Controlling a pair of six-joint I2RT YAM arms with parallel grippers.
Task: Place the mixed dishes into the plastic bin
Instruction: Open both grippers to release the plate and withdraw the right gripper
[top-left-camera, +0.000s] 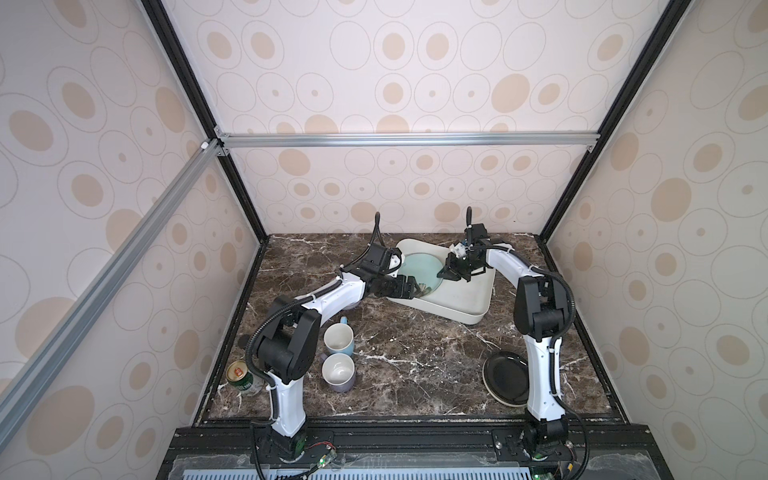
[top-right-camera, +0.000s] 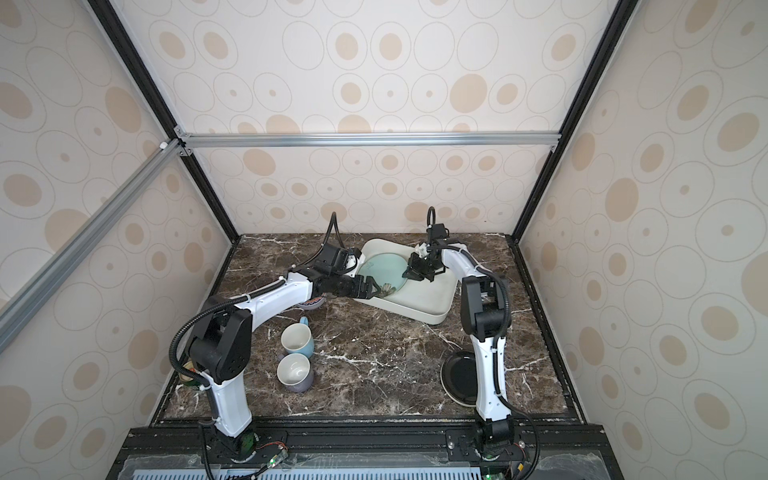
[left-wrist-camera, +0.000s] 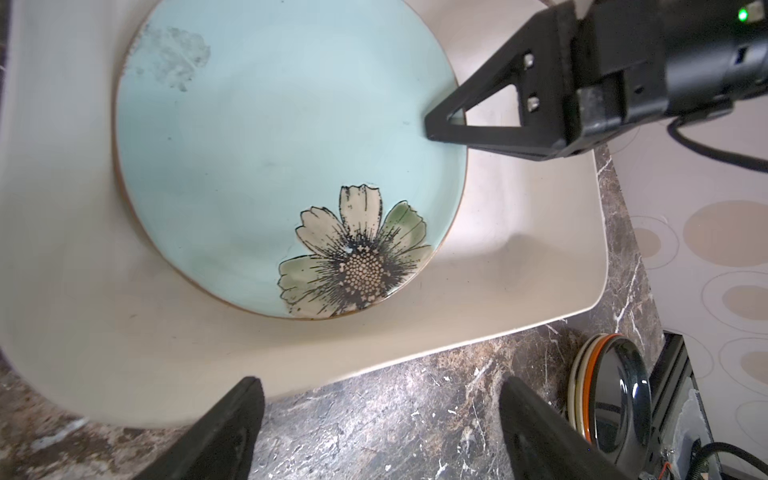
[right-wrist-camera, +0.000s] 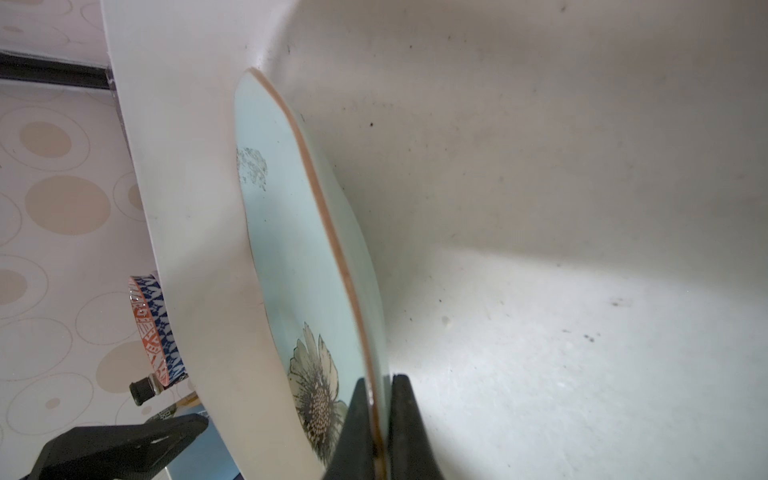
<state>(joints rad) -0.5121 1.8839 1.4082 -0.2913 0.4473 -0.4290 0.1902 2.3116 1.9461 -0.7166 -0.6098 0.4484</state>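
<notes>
Inside the bin (left-wrist-camera: 540, 257), the plate (left-wrist-camera: 270, 145) crowds one wall, bare floor beside it. My right gripper (right-wrist-camera: 380, 380) pinches its rim; my left gripper (left-wrist-camera: 380, 386) hangs wide open outside the edge.

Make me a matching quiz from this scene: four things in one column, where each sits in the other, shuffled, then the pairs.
1 teal flower plate
2 black-and-cream plate
3 light-blue mug
4 green can

A at the table's left edge
B in the white bin, held by the right pincer
C by the right arm
D next to the lavender-grey mug

Pairs: 1-B, 2-C, 3-D, 4-A
</notes>
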